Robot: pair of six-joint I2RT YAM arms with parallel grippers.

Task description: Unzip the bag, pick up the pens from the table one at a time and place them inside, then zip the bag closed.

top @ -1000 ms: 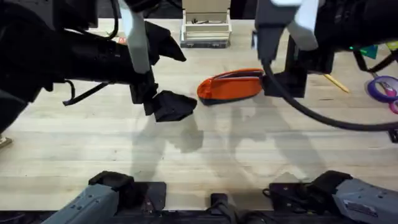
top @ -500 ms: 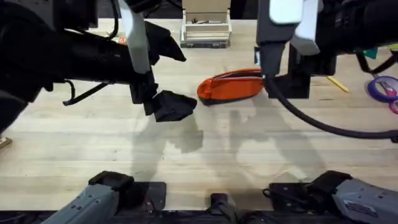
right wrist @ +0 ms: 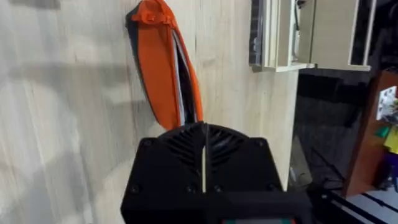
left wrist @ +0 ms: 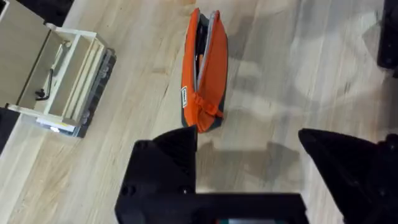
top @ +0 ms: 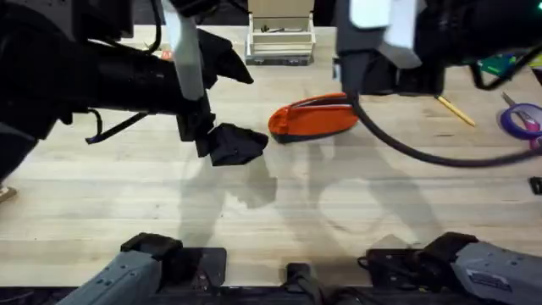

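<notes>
The orange bag point(top: 312, 119) lies on the pale wood table point(top: 279, 212), its zipper partly parted in the left wrist view point(left wrist: 204, 62). My left gripper point(left wrist: 249, 155) hovers open just short of the bag's near end; from overhead it shows as a dark shape point(top: 234, 144) to the bag's left. My right gripper point(right wrist: 204, 134) is shut, its tips over the other end of the bag point(right wrist: 163, 68); whether anything is pinched there is hidden. A yellow pen point(top: 456, 110) lies to the right of the bag.
A small wooden box point(top: 279, 38) stands behind the bag at the table's far edge. A purple tape ring point(top: 518, 119) lies at the far right. The right arm point(top: 381, 42) looms large over the bag's right end.
The right arm has shifted left and toward the far edge, uncovering more of the yellow pen. The left arm and the bag have stayed put.
</notes>
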